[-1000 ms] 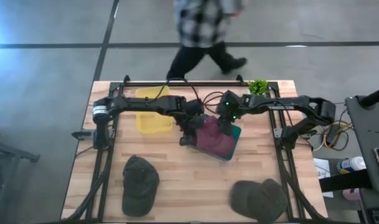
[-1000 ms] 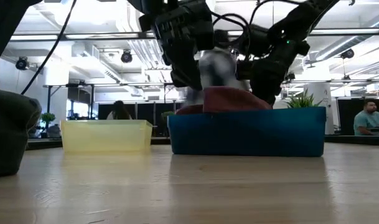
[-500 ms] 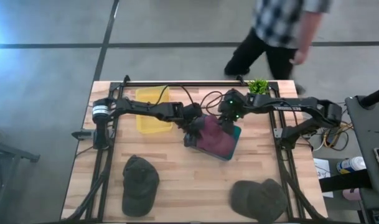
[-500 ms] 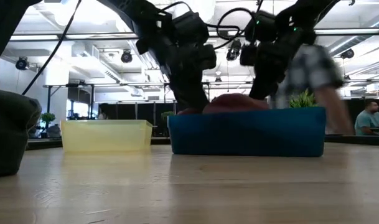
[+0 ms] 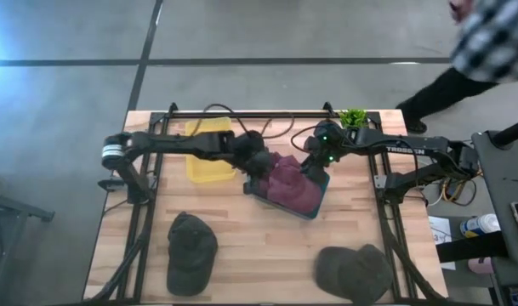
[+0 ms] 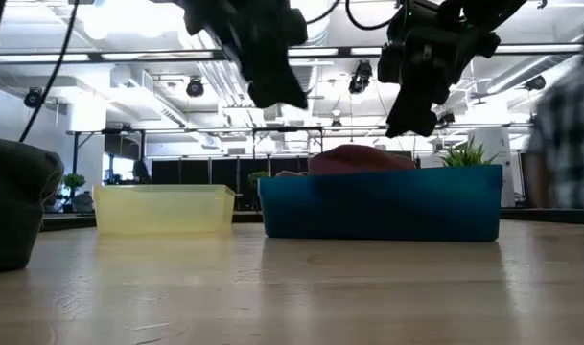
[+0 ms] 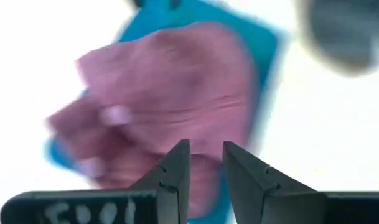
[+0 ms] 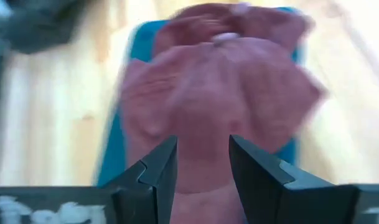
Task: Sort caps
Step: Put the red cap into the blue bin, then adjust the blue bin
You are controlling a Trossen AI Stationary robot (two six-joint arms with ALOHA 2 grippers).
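Note:
Maroon caps [image 5: 288,183] lie heaped in the teal bin [image 5: 321,189], their mound [image 6: 359,158] showing above its rim. Two olive-grey caps rest on the bare wood near the front edge, one at the left [image 5: 190,251] and one at the right [image 5: 352,272]. My left gripper [image 7: 205,146] hangs open above the bin's left end [image 6: 290,96], with nothing between its fingers. My right gripper [image 8: 203,140] hangs open above the bin's right end [image 6: 402,125], also with nothing in it. Both are clear of the caps.
A yellow bin [image 5: 209,153] stands left of the teal one at the back. A small green plant [image 5: 353,117] sits at the far edge. A person in a checked shirt [image 5: 497,38] walks on the floor beyond the table's far right corner.
Both grippers have risen from the maroon caps in the teal bin and now hang clear above it, the left having dipped into the bin before lifting. The maroon heap stays in the bin. The person has walked from behind the table's middle toward the right.

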